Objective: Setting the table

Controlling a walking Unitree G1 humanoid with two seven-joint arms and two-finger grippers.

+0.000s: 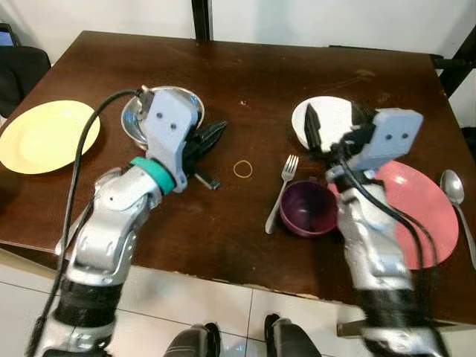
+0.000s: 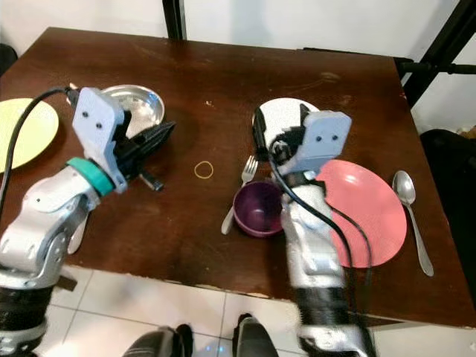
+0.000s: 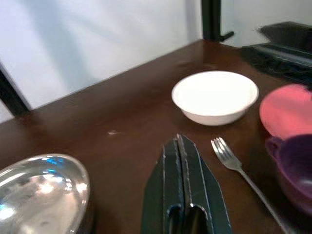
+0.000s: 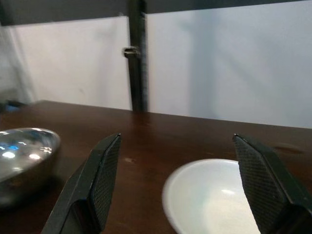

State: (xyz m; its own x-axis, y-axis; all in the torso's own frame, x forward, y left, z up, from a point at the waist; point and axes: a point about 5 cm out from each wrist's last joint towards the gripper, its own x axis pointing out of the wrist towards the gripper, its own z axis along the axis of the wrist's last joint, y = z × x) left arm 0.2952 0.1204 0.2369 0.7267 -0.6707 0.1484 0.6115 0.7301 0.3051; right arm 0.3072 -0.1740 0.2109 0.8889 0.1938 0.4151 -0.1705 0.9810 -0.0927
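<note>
Table half laid: pink plate (image 1: 420,212), purple cup (image 1: 307,208), fork (image 1: 282,190) and spoon (image 1: 459,208) grouped; white bowl (image 1: 327,119) (unplaced, seemingly) beyond. Right gripper (image 1: 335,126) spread wide, empty, over bowl; left gripper (image 1: 218,134) pinched closed on nothing.

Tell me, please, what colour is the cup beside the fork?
The cup is dark purple, clearest in the left eye view.

No readable text, labels, brands or numbers on tableware, table or robot arms.

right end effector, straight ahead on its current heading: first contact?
Either the white bowl or something beyond it. The right end effector is open and the bowl sits just ahead. Whether its heading clears the rim is unclear, so it may pass above.
</note>
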